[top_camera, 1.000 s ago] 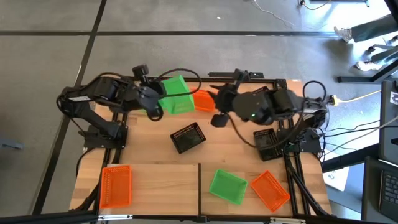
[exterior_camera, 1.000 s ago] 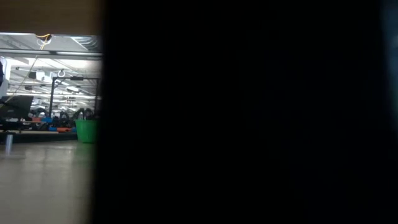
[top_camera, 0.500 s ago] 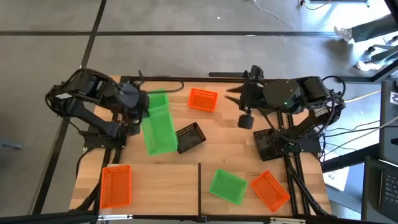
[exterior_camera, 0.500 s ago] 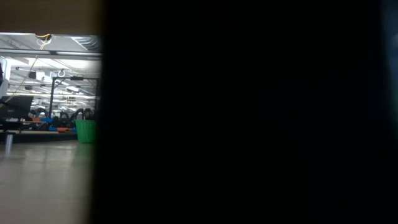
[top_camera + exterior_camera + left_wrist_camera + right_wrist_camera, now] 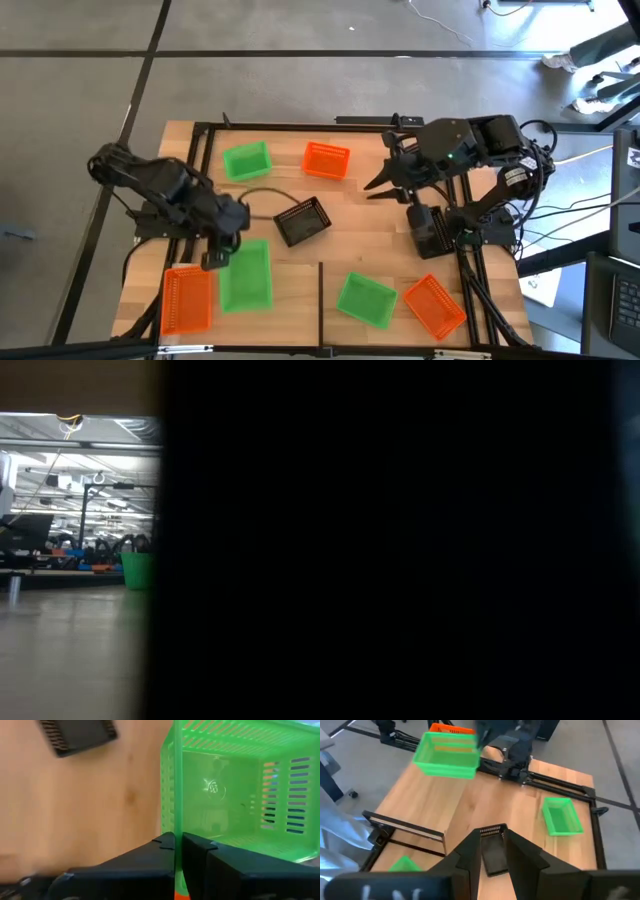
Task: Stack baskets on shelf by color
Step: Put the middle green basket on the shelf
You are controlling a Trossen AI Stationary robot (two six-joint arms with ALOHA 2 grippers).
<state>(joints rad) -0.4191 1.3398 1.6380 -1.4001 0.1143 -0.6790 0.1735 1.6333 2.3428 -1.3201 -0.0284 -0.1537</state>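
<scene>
Left gripper [image 5: 222, 252]: clamped on green basket [image 5: 246, 276] wall, carrying it for you beside orange basket [image 5: 186, 299] | right gripper [image 5: 378, 181]: fingers apart, idle.

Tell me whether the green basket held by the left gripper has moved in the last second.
Yes. The green basket went from the table's far edge to beside the orange basket at the near-left corner.

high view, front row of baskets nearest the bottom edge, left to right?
orange basket → green basket held by the left gripper → green basket → orange basket
</scene>
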